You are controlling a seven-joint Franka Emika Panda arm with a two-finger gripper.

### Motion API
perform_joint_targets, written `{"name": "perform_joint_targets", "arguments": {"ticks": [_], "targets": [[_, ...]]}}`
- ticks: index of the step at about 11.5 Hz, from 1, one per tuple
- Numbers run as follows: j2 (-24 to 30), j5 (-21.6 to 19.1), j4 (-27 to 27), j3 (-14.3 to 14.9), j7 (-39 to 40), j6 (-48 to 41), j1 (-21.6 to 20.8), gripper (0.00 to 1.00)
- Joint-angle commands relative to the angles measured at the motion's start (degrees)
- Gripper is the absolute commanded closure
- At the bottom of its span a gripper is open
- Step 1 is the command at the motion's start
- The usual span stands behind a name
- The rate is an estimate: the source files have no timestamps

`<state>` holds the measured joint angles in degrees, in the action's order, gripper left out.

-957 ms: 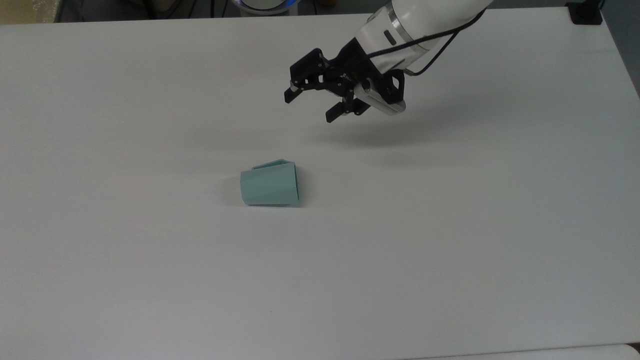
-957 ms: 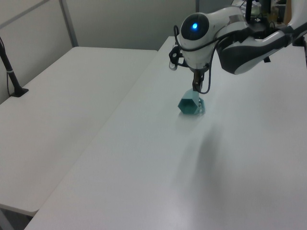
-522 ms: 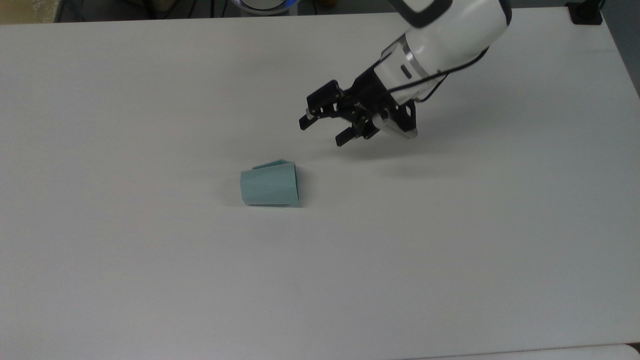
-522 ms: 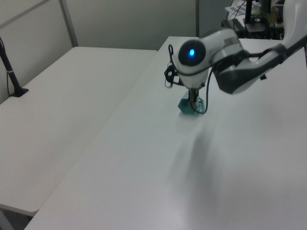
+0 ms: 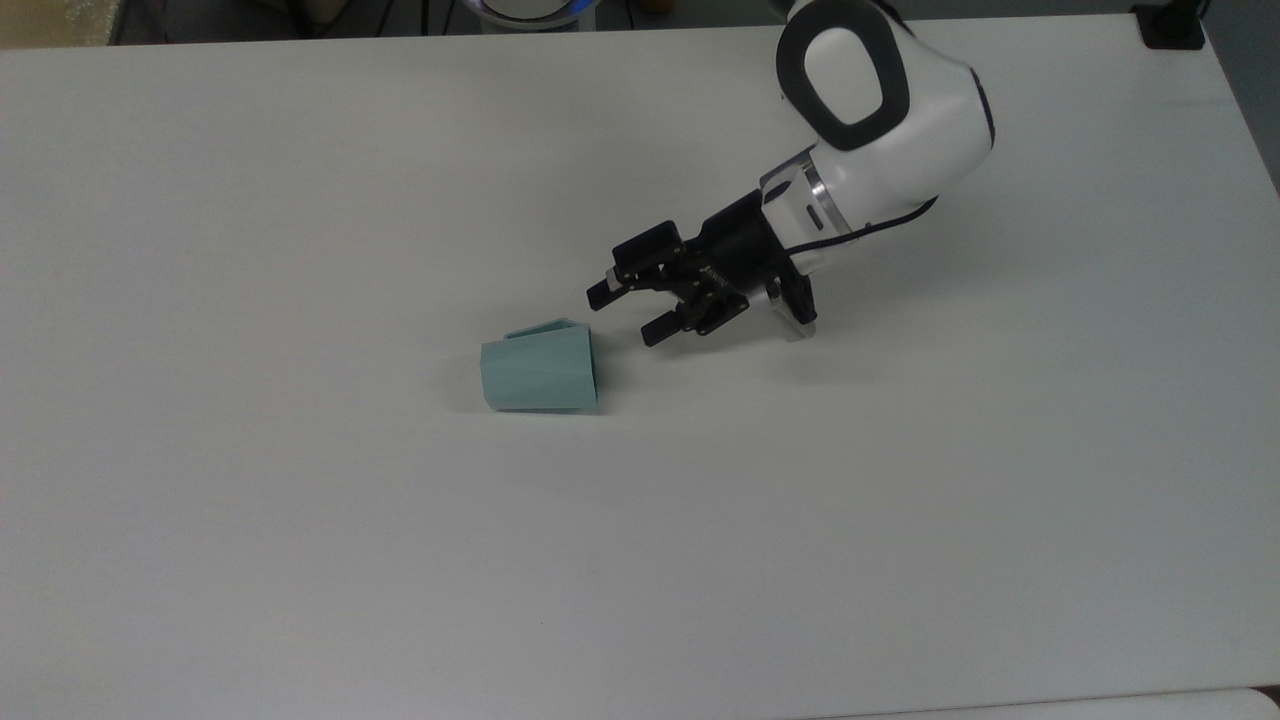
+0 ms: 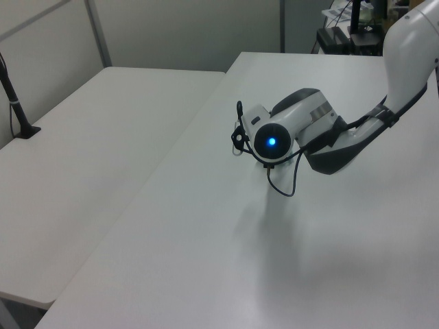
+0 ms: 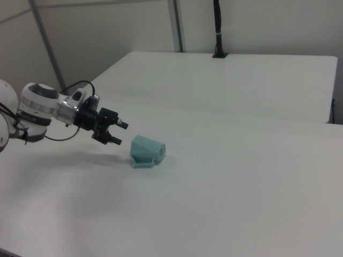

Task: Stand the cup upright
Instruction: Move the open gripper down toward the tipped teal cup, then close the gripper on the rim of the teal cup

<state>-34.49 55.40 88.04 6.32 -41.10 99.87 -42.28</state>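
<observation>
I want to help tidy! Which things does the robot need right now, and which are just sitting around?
Needed:
- small pale teal faceted cup, lying on its side
- black two-finger gripper, open, beside it

Just around:
- white table
- black post on the far table

We are looking at the cup [image 5: 540, 373], a small pale teal piece with flat faceted sides, and it is lying on its side on the white table [image 5: 300, 550], not standing upright. In the top view its wider rim end is pointing right and its narrower base left, with the flat angular handle showing along its far edge. In the right view the cup [image 7: 147, 151] is lying near the table's middle.
</observation>
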Motion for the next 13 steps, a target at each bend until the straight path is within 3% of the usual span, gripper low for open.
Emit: {"name": "perform_joint_targets", "arguments": {"ticks": [1, 4, 8, 10, 11, 13], "targets": [[-0.66, 4.88, 1.17, -1.14, -3.02, 2.69, 2.81, 0.0], [-1.37, 5.6, 1.26, -1.14, -3.03, 2.61, 4.48, 0.01], [-1.89, 7.61, 3.63, -1.14, -5.13, 2.7, 5.54, 0.11], [-2.42, 8.41, 3.63, -1.14, -5.13, 4.44, 5.98, 0.2], [-2.51, 8.59, 3.55, -1.14, -5.13, 5.15, 6.16, 0.29], [-2.51, 8.85, 3.55, -1.14, -5.13, 5.86, 6.42, 0.33]]}}
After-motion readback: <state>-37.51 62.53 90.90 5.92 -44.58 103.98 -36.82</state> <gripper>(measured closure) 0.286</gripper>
